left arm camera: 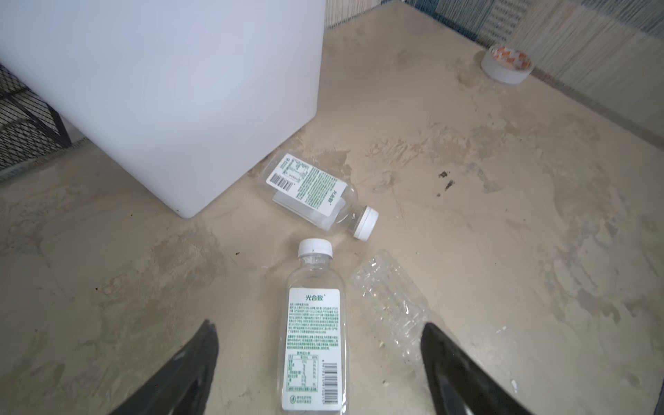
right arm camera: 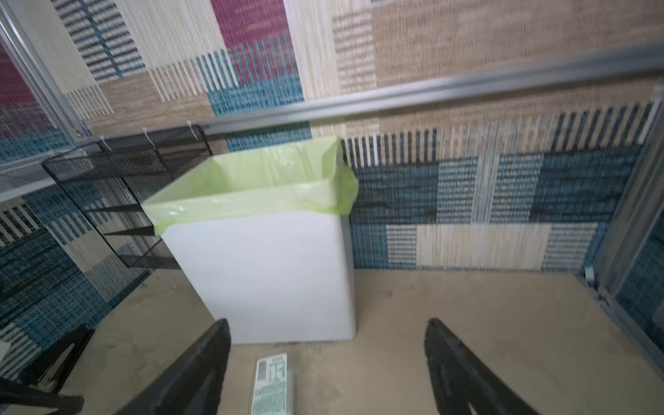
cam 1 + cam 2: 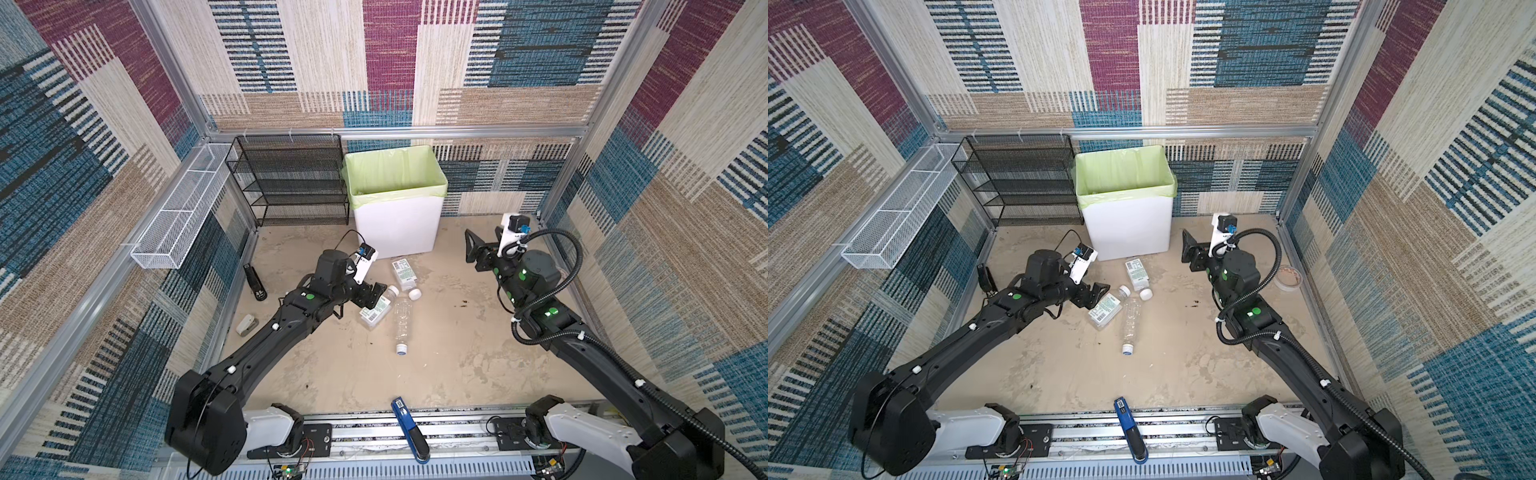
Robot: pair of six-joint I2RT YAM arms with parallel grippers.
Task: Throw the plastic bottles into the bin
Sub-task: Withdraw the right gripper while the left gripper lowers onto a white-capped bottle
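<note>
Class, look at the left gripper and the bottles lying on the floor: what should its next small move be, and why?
Probably lower the left gripper and close it on the labelled bottle. Its jaws stand open on either side of that bottle, which lies flat on the floor, apart from the bin, so a grip looks ready.

A: What sort of place is this?

B: A robotics lab test cell, not a home. 2 black jointed robot arms, the left arm and the right arm, are mounted on a silver slotted aluminium rail.

A: And the walls?

B: Woven patchwork carpet panels in maroon, blue and beige, fixed in a bare silver aluminium frame, box in a stained beige tabletop. A small exposed circuit board with loose wires sits by the arm bases.
</note>
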